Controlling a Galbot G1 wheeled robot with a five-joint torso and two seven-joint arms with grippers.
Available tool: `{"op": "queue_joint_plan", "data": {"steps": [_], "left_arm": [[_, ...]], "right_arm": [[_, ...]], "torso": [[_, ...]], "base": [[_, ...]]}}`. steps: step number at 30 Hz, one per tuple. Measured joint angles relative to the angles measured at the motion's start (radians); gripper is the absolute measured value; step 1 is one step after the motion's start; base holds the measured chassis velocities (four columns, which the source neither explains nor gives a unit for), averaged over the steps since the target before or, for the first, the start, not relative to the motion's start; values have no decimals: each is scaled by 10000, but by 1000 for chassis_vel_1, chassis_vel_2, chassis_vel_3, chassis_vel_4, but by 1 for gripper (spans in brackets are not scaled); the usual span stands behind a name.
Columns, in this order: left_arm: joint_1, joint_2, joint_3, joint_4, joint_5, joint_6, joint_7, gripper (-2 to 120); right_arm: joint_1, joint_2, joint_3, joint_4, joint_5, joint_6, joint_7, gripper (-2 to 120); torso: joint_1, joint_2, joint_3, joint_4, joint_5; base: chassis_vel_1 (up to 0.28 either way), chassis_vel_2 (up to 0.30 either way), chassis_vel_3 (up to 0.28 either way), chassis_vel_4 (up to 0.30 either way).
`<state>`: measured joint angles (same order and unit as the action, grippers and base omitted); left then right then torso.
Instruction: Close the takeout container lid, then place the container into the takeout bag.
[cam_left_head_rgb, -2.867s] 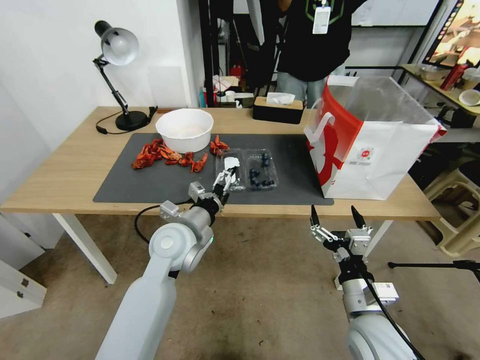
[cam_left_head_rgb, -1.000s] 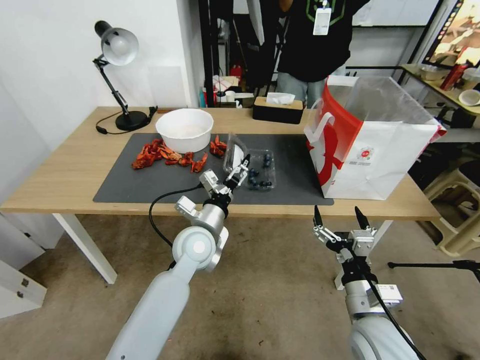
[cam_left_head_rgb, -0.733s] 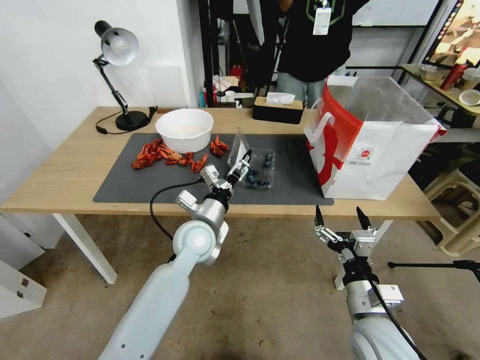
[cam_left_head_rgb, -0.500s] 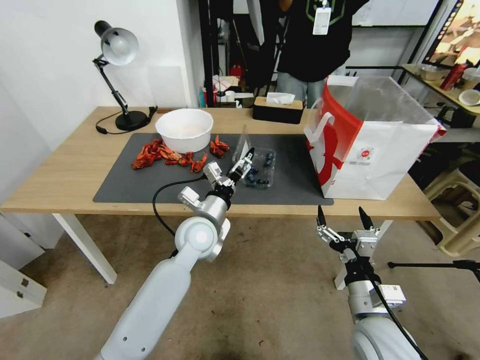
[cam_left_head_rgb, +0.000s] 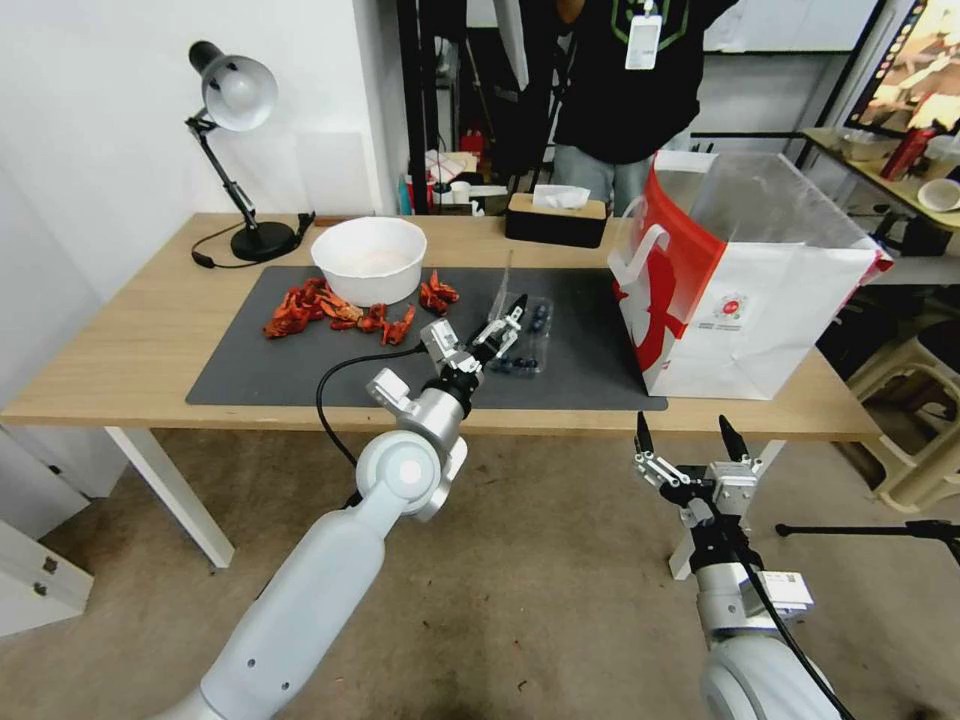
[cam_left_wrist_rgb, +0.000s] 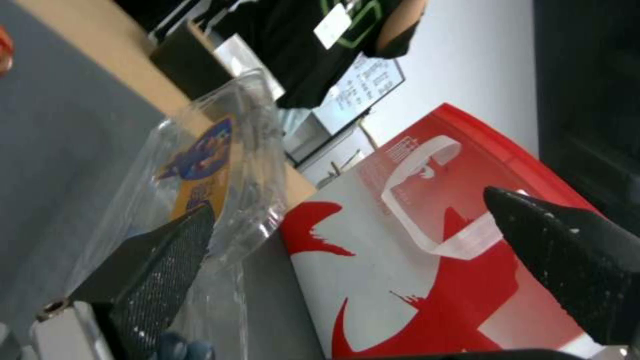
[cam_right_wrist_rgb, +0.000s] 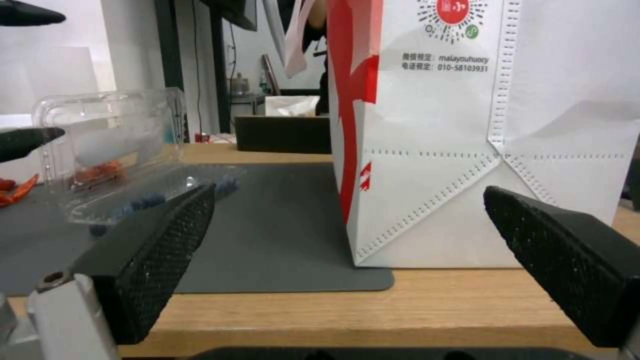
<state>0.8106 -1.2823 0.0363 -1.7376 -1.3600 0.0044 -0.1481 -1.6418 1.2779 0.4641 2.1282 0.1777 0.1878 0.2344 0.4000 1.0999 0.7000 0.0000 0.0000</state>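
Surface (cam_left_head_rgb: 150, 340): wooden, with a dark mat (cam_left_head_rgb: 300, 370) across its middle, centre of the head view. Takeout bag (cam_left_head_rgb: 760, 300) stands upright at right of the frame, mouth open upward, clear liner showing at the top; what it holds cannot be seen from here. White bowl (cam_left_head_rgb: 368, 258) sits at upper centre-left on the mat with red shells scattered beside it. Takeout container (cam_left_head_rgb: 528, 345) lies on the mat at frame centre, between bowl and bag, nearer the bag; its berry half is flat on the mat with dark blueberries loose inside. The lid (cam_left_head_rgb: 502, 290) stands about upright on the hinge along the berry half's left edge, so the berry half lies to the lid's right, toward the bag. Hinge line, the long axis, runs roughly front to back on the surface. Left gripper (cam_left_head_rgb: 505, 325) is at the lid, jaws spread; in the left wrist view one finger (cam_left_wrist_rgb: 160, 260) rests against the lid's outer face by the label, the other stands well clear on the bag side. It pinches nothing. Judgement: the closing push must carry the lid rightward and down over the berries. Right gripper (cam_left_head_rgb: 690, 440) hangs below the surface's front edge, lower right of frame, jaws spread, well apart from container and bag; the left arm is clearly the nearer one.
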Motion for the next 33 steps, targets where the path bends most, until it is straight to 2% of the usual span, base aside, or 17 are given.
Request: {"op": "queue_joint_plan", "data": {"steps": [2,5,6,9,16,22,24,26,28,30,33], "left_arm": [[-114,5,31,8,-286,83,-246,100],[-436,-35,28,34,-1447,442,-1260,100],[-436,-35,28,34,-1447,442,-1260,100],[-669,-102,-42,70,-2423,687,-1885,100],[-866,-251,-77,220,-3187,775,-2307,100],[-1070,-414,12,696,-3187,786,-2388,94],[-1150,-447,78,889,-2943,776,-2388,86],[-1159,-448,100,929,-2863,772,-2388,85],[-1176,-436,238,1087,-2340,749,-2353,72],[-1176,-419,294,1123,-2116,740,-2325,69],[-1152,-339,556,1279,-1224,581,-2122,55]], "right_arm": [[-12,1,13,3,0,2,0,100],[-59,13,50,16,-4,14,0,100],[-59,13,50,16,-4,14,0,100],[-88,23,79,18,-7,35,0,100],[-104,56,87,3,-41,54,0,100],[-104,67,86,-4,-49,59,-2,100],[-107,57,110,-3,-49,60,-2,100],[-107,54,113,-2,-49,60,-2,100],[-92,39,120,-3,-40,60,0,100],[-81,38,119,-2,-32,60,1,100],[-22,32,104,-4,39,38,14,100]], "torso": [[0,0,0,0,0],[0,0,0,0,0],[0,0,0,0,0],[0,0,0,-1,1],[0,1,0,0,1],[0,2,0,0,0],[0,2,0,0,0],[0,2,0,0,0],[0,2,0,0,0],[0,2,0,0,0],[0,2,0,1,0]], "base": [[0,0,0,0],[0,0,0,0],[0,0,0,0],[0,0,0,0],[0,0,0,0],[0,0,0,0],[0,0,0,0],[0,0,0,0],[0,0,0,0],[0,0,0,0],[0,0,0,0]]}}
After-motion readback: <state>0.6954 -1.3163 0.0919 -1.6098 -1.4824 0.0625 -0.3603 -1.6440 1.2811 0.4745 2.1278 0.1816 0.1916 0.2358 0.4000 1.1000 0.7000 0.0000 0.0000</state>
